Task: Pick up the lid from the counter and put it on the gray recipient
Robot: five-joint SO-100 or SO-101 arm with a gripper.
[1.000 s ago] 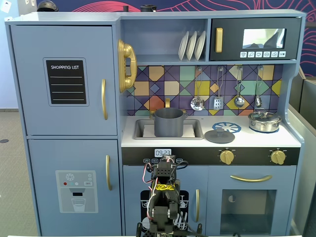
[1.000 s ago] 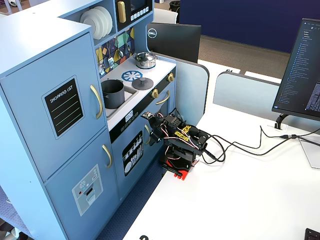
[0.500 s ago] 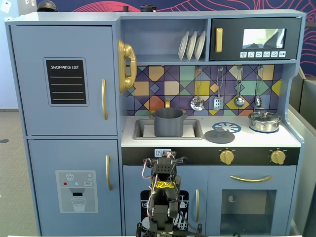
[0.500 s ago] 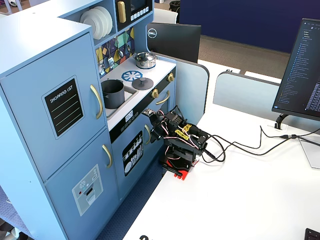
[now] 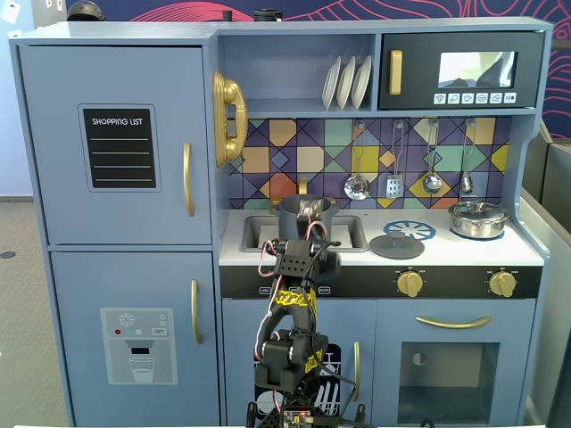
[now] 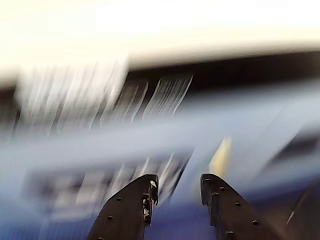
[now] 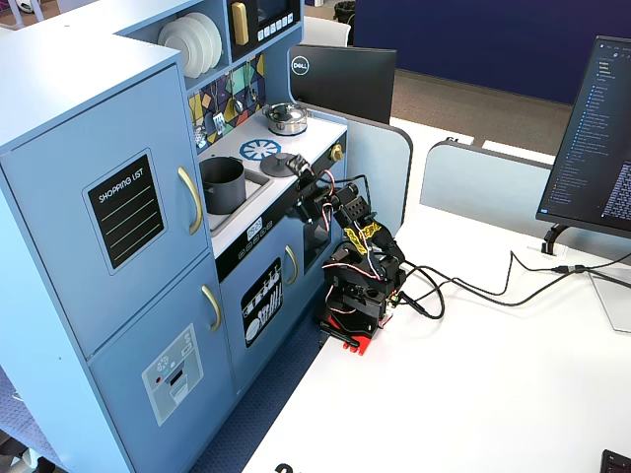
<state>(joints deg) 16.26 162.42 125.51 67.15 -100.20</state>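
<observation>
My gripper (image 6: 176,192) has its two black fingers spread apart with nothing between them, and the wrist view is too blurry to show more. The flat round dark gray lid with a little knob in the middle (image 5: 397,244) lies on the white counter (image 5: 446,252), at about 3 o'clock from the tall dark gray pot (image 5: 302,218) that sits in the sink. I think the lid is light, stiff and a bit slippery, so I would pinch the knob. I count one gray lid, one gray pot and one shiny steel pot with its own lid (image 5: 478,218).
</observation>
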